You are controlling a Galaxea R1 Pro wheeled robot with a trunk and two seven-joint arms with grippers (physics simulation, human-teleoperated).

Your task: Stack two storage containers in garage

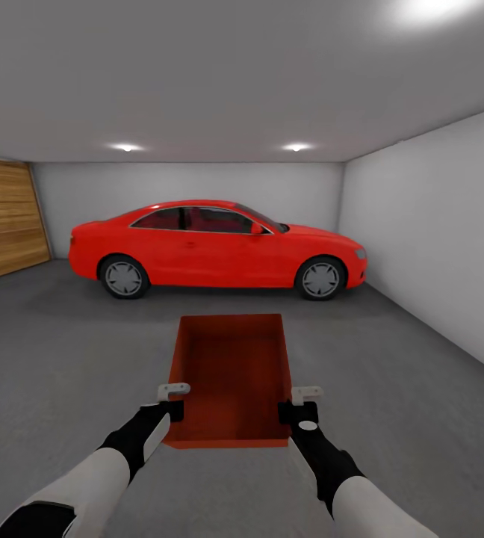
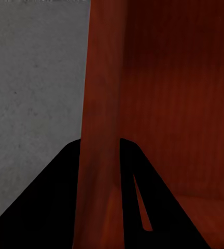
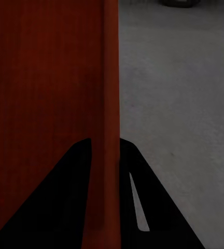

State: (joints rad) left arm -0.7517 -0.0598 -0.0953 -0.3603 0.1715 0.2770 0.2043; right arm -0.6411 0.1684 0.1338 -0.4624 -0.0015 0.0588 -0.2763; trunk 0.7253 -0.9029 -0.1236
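I am in the garage, and the living room is out of view. One red-orange open-top storage container (image 1: 231, 373) is straight ahead of me, over the dark grey concrete floor (image 1: 63, 351). My left gripper (image 1: 173, 403) is shut on its left side wall (image 2: 101, 78), near the corner closest to me. My right gripper (image 1: 298, 407) is shut on the right side wall (image 3: 111, 78). In each wrist view the wall runs between the two dark fingers (image 2: 55, 197) (image 3: 65, 197). The container hangs clear of the floor.
A glossy red car (image 1: 219, 246) is parked crosswise a few metres ahead. A wooden garage door (image 1: 3, 217) is on the left and a white wall (image 1: 436, 224) runs along the right. Bare concrete lies between me and the car.
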